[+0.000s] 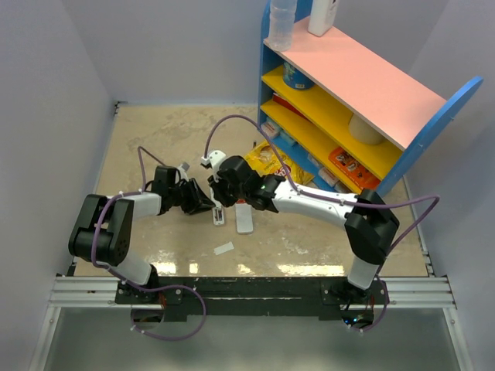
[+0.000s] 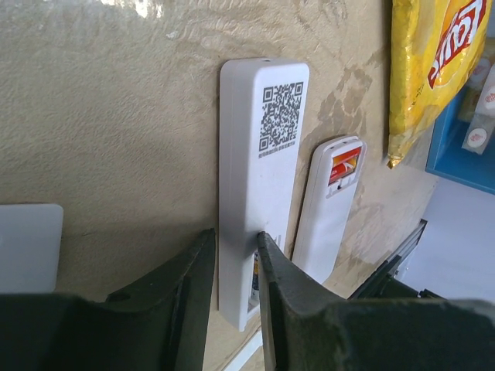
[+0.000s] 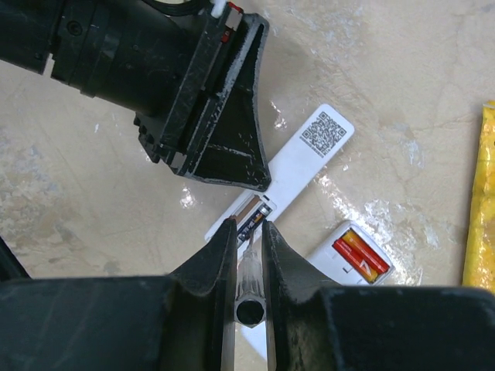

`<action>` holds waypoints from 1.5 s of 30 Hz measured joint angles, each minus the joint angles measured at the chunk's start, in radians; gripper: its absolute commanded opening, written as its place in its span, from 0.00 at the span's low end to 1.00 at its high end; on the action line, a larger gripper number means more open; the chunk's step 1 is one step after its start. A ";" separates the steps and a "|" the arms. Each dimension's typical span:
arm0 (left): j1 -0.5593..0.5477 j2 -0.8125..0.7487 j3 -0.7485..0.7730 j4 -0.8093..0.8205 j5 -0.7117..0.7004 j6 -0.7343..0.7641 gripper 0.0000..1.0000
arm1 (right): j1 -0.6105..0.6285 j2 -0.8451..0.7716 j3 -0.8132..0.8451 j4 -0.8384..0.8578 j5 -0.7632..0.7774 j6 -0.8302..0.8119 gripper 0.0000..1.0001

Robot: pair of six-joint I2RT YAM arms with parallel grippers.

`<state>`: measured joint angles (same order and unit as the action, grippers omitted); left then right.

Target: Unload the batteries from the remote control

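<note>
Batteries (image 2: 344, 165) in remote (image 2: 321, 220) | left gripper (image 2: 234, 239) clamps white remote (image 2: 241, 147) | right gripper (image 3: 247, 228) pinches stick (image 3: 250, 280)

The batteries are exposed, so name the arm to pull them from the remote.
Probably right. The right gripper holds a grey stick, and the batteries in the remote lie just beside it; the left gripper sits over the narrow white remote.

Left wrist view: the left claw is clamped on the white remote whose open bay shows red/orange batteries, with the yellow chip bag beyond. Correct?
No. The left wrist view shows the left claw clamped on the QR-coded white remote; the white object whose open bay shows red/orange batteries lies free beside it. The yellow chip bag is beyond, as said.
</note>
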<state>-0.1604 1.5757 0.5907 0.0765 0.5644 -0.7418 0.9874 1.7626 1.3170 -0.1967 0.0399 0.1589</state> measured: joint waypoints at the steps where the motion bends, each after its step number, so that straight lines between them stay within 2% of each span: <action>1: 0.000 0.000 0.000 0.004 0.000 -0.002 0.32 | 0.004 0.002 0.000 0.004 0.001 -0.010 0.00; 12: -0.005 0.009 -0.015 0.048 0.013 -0.026 0.30 | 0.034 0.042 -0.003 0.124 0.023 -0.064 0.00; 21: -0.005 0.009 -0.015 0.048 0.014 -0.026 0.29 | -0.059 -0.068 -0.215 0.300 -0.013 0.100 0.00; 29: -0.005 0.009 -0.017 0.049 0.014 -0.026 0.28 | -0.095 -0.092 -0.295 0.409 -0.063 0.170 0.00; 32: -0.005 0.009 -0.017 0.050 0.014 -0.026 0.28 | -0.097 -0.093 -0.298 0.414 -0.074 0.170 0.00; 39: -0.005 0.008 -0.024 0.064 0.017 -0.035 0.28 | 0.029 -0.039 -0.177 0.328 0.085 0.056 0.00; 45: -0.005 0.009 -0.026 0.066 0.017 -0.037 0.27 | 0.052 -0.039 -0.179 0.325 0.125 0.021 0.00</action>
<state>-0.1650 1.5845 0.5652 0.1425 0.5812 -0.7784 1.0393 1.7233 1.1378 0.1284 0.1650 0.1799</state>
